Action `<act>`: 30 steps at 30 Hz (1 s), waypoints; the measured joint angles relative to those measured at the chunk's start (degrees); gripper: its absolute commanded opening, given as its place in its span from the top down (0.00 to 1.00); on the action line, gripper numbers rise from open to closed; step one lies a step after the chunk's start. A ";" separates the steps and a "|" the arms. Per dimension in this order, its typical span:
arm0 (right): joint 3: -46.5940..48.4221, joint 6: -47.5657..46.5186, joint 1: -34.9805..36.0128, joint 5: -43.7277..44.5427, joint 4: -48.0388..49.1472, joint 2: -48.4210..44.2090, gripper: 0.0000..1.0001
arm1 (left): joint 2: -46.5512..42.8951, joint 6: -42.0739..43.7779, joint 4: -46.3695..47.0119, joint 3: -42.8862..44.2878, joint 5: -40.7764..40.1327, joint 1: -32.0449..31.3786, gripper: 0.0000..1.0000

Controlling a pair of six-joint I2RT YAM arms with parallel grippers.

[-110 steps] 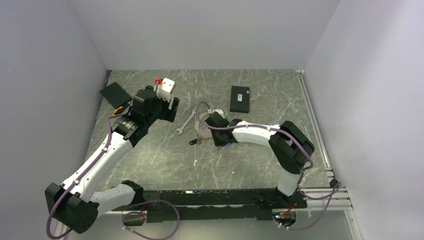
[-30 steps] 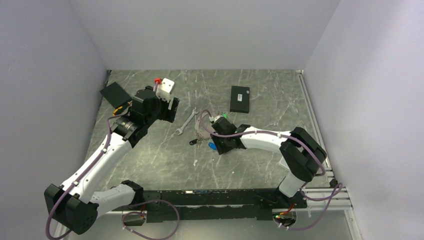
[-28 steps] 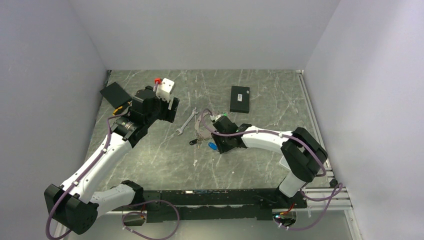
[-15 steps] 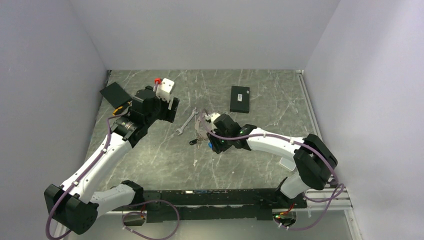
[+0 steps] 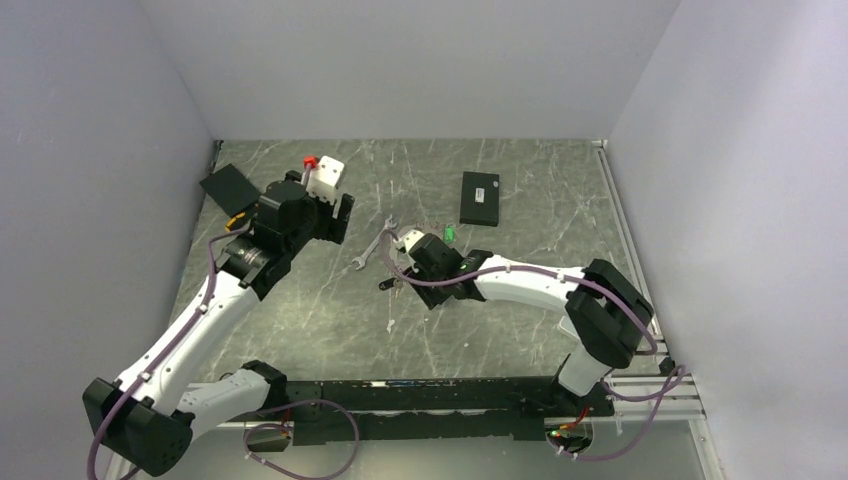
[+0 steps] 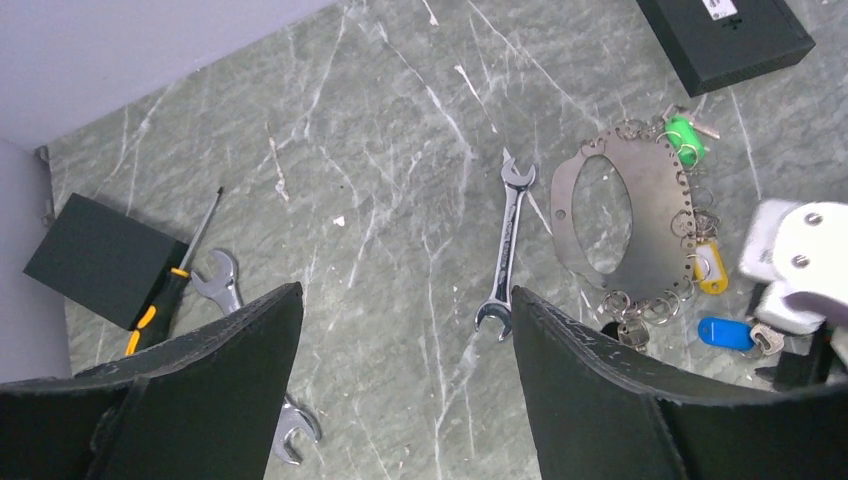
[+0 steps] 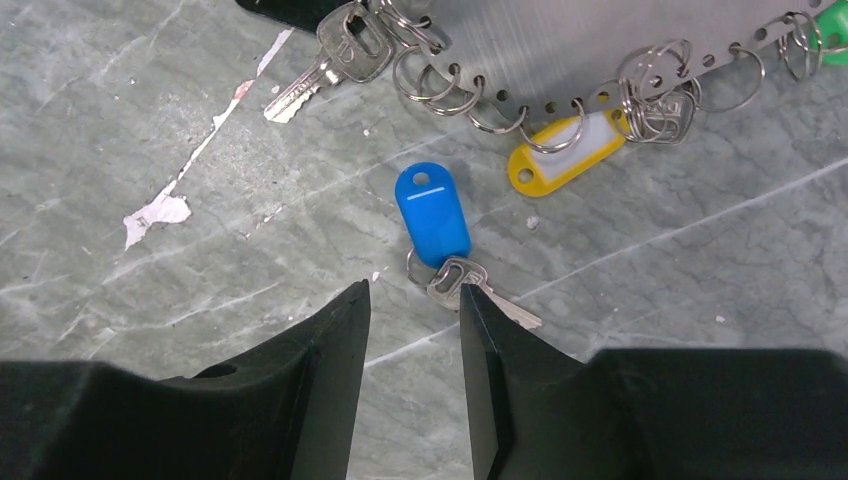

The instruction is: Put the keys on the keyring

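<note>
1. The left gripper (image 6: 405,300) hangs well above the table (image 6: 380,150). Its jaws are spread wide and nothing is between them.
2. The right gripper (image 7: 415,292) is low over the table, pointing down. Its jaws are parted by a narrow gap, with only bare table in it. It grips nothing.
3. The keyring (image 6: 655,190) is a flat silver oval plate with an oval cut-out. It lies flat on the table, just beside the right arm's wrist. Small split rings hang from holes along its edge.
4. The blue-tagged key (image 7: 432,215) lies loose on the table, just ahead of the right gripper's fingertips. It is near the keyring's edge but apart from it. Its small silver key lies close to one fingertip; contact cannot be determined.
5. The yellow tag (image 7: 560,150) is hooked on a ring at the keyring's edge, near the blue tag.
6. The silver key (image 7: 330,58) lies against the rings at the keyring's edge. Whether it is threaded on one cannot be determined.
7. The green-tagged key (image 6: 682,135) sits at the far end of the keyring, among the rings.
8. A wrench (image 6: 505,245) lies just beside the keyring, not touching it.
9. A black box (image 6: 725,35) lies beyond the keyring, well apart.
</note>
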 measured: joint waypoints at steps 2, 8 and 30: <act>0.74 -0.35 0.66 1.14 -0.39 1.22 0.58 | -0.96 0.24 0.37 -0.22 -0.22 0.00 0.19; 1.66 -0.74 2.38 3.52 -1.16 4.52 0.58 | -2.95 0.31 1.01 -0.50 -1.01 0.00 0.16; 2.86 -1.66 2.62 7.98 -1.22 8.13 0.83 | -5.31 0.28 1.27 -0.70 -5.64 0.00 0.13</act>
